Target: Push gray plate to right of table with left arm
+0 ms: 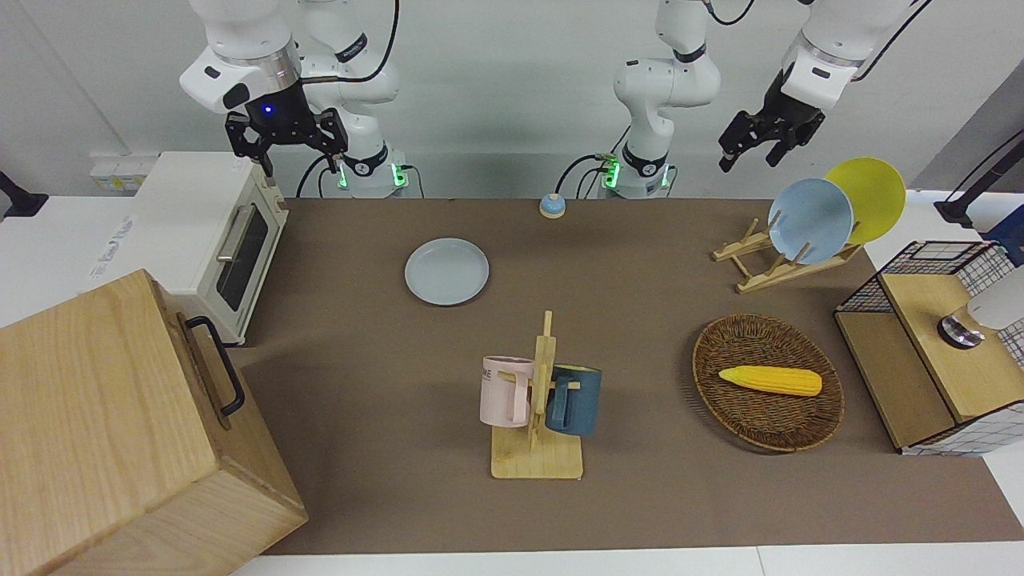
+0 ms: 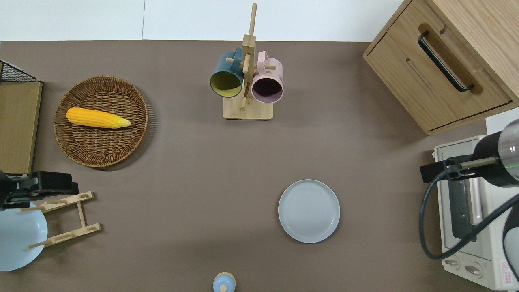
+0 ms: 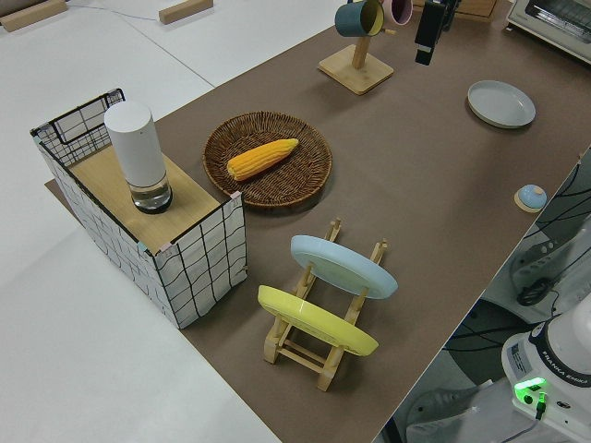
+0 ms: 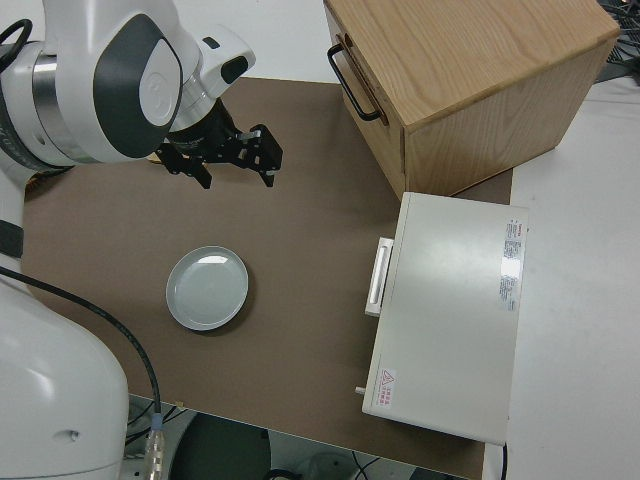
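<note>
The gray plate [image 1: 446, 271] lies flat on the table [image 1: 640, 496], nearer to the robots than the mug tree and toward the right arm's end; it also shows in the overhead view [image 2: 309, 211] and the right side view [image 4: 207, 288]. My left gripper [image 1: 756, 148] is open and empty, raised high over the dish rack [image 2: 61, 185], well away from the plate. My right arm is parked, its gripper [image 1: 286, 152] open and empty.
A dish rack [image 1: 768, 268] holds a bluer plate [image 1: 810, 220] and a yellow plate [image 1: 868, 198]. A wicker basket [image 1: 744, 424] holds a corn cob. A mug tree [image 1: 540, 400], toaster oven [image 1: 208, 232], wooden cabinet [image 1: 104, 432], wire-sided box [image 1: 936, 344] and small blue bell [image 1: 552, 206] also stand here.
</note>
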### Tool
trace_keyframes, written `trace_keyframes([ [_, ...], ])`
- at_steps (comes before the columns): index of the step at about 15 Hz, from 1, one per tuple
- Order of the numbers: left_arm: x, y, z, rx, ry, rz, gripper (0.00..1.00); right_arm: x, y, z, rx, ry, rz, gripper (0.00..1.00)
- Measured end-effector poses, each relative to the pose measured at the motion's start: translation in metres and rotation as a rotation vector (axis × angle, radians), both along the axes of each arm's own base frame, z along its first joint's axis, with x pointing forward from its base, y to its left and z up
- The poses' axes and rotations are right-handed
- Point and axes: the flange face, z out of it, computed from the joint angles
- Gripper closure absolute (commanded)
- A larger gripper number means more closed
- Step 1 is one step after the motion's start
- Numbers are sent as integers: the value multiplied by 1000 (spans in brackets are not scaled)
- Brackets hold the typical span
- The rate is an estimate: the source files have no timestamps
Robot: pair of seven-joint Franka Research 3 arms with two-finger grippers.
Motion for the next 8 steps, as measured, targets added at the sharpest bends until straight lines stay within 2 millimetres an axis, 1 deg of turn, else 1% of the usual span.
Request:
trace_keyframes([
  [4, 0, -7, 0, 2, 0, -13, 5, 0, 0, 0, 0, 0, 0, 5],
  [8, 0, -8, 0, 3, 0, -15, 5, 0, 0, 0, 0, 0, 0, 5],
])
